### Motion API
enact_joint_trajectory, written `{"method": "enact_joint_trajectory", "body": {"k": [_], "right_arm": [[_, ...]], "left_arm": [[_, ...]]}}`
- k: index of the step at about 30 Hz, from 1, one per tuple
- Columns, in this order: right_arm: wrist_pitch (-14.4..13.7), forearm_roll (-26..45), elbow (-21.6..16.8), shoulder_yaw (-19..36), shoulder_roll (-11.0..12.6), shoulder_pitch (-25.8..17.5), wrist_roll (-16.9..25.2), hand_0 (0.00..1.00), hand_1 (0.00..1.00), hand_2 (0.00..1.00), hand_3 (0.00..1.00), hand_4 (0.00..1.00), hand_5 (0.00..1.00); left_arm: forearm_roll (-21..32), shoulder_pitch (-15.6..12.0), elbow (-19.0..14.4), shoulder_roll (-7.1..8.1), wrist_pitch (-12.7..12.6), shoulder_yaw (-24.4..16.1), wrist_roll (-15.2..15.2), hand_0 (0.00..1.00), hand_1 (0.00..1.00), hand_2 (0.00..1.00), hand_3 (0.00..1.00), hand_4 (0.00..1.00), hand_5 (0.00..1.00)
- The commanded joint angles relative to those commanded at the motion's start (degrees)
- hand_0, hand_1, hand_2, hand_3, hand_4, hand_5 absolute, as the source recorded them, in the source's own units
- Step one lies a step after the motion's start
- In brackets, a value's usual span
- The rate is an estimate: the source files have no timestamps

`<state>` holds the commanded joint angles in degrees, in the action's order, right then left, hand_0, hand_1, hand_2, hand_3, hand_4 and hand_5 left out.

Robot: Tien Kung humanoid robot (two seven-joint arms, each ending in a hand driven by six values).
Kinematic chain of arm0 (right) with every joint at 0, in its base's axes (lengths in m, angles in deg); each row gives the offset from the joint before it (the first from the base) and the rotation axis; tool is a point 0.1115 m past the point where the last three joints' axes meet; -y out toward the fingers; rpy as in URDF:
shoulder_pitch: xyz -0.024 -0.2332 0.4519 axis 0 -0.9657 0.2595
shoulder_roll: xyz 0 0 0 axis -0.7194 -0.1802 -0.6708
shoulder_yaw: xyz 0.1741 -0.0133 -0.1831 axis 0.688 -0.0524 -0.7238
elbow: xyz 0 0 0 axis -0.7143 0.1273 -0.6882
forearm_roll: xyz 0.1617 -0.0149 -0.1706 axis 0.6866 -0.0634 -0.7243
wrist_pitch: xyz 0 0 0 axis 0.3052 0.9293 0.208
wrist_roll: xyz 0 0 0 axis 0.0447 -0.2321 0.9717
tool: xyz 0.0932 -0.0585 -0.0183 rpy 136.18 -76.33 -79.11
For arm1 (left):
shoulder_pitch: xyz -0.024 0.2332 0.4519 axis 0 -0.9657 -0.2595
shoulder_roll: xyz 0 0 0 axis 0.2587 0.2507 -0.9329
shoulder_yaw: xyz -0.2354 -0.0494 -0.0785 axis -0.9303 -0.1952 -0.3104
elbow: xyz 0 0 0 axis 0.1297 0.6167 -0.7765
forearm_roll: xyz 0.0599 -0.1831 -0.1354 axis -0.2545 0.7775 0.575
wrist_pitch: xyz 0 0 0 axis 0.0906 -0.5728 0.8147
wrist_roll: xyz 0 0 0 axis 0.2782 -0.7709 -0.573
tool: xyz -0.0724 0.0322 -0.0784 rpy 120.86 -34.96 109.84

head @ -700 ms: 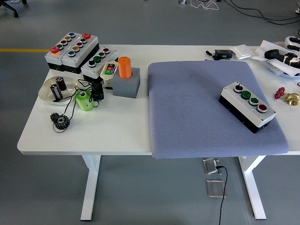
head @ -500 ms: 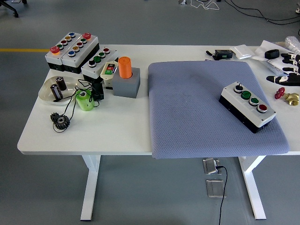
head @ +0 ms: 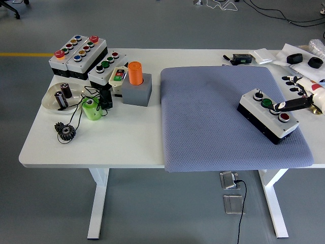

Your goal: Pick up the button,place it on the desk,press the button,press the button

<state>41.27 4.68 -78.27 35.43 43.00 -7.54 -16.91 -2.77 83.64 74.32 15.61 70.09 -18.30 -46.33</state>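
A button box point(head: 264, 122) with a white top and black base lies slanted on the right part of the grey mat point(head: 213, 117). Along its top run a black knob point(head: 257, 94), a green button point(head: 267, 102), a second green button and a red button point(head: 284, 118). My right hand point(head: 297, 94) comes in from the right edge with its fingers spread and holds nothing. One black finger point(head: 289, 105) stretches out over the box, its tip on or just above the second green button, which it mostly hides. My left arm is out of sight.
Several other button boxes point(head: 78, 53) sit at the back left, with an orange cylinder in a grey block point(head: 136, 81), a bowl point(head: 53, 101), a green cup point(head: 91, 109) and black gears point(head: 65, 131). Small black and white items point(head: 241, 58) lie at the back right.
My right hand has moved from the right edge down and left to the button box. One finger now reaches the second green button and the hand covers the red valve.
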Motion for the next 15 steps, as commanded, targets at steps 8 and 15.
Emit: {"method": "enact_joint_trajectory", "body": {"k": [8, 15], "right_arm": [[-0.07, -3.57, 3.73, -1.56, -4.14, 1.8, -2.22, 0.998, 0.962, 0.998, 0.998, 0.942, 0.245], [0.79, -9.29, 8.91, -2.36, -7.88, 4.55, -4.62, 0.998, 0.962, 0.998, 0.998, 0.95, 0.265]], "left_arm": [[-0.03, -0.31, 0.0, 0.0, -0.04, 0.26, -0.04, 0.65, 0.705, 0.726, 0.512, 0.32, 0.955], [0.62, 0.06, 0.0, 0.01, 0.11, 0.55, 0.19, 0.651, 0.705, 0.726, 0.512, 0.321, 0.952]]}}
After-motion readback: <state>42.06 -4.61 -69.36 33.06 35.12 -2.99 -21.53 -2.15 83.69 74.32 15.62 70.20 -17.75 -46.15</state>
